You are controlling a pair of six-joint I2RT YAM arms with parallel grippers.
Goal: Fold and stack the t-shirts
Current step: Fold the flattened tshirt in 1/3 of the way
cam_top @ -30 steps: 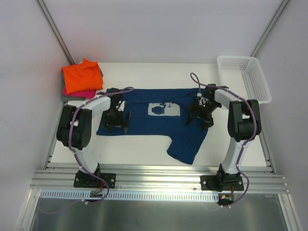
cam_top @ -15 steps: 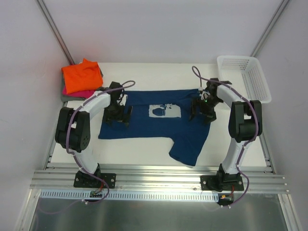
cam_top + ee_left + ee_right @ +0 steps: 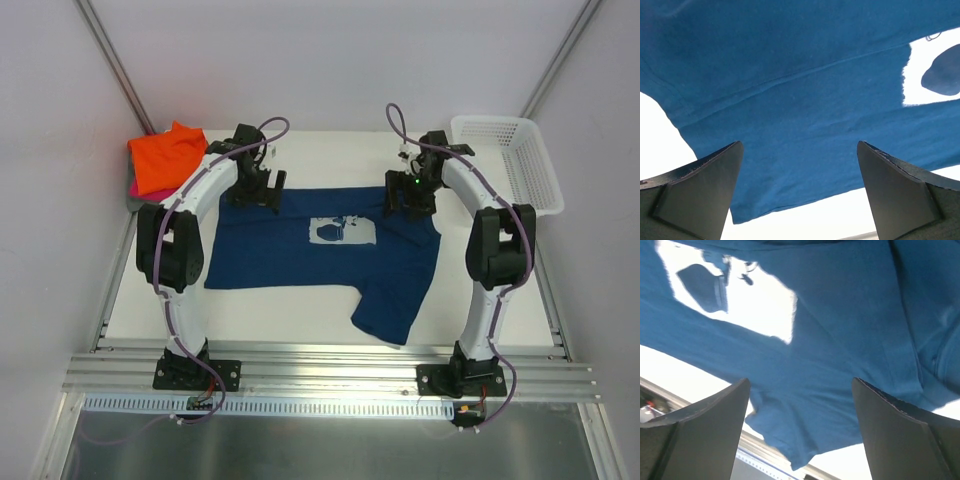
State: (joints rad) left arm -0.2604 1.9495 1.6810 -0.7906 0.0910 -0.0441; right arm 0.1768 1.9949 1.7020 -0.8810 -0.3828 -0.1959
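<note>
A navy blue t-shirt (image 3: 300,258) with a pale square chest print (image 3: 340,230) lies spread on the white table, one part hanging toward the near edge. It fills the left wrist view (image 3: 790,90) and the right wrist view (image 3: 850,340). My left gripper (image 3: 256,190) is open and empty over the shirt's far left edge. My right gripper (image 3: 406,200) is open and empty over its far right edge. A folded bright orange t-shirt (image 3: 168,158) tops a pile at the back left, with pink (image 3: 138,188) and grey cloth under it.
A white plastic lattice basket (image 3: 508,158) stands at the back right. Aluminium rails (image 3: 330,378) run along the near edge by the arm bases. Pale walls enclose the table.
Both arms have reached farther back, from the shirt's middle to its far edge. Both grippers stay open and empty. The shirt has barely shifted.
</note>
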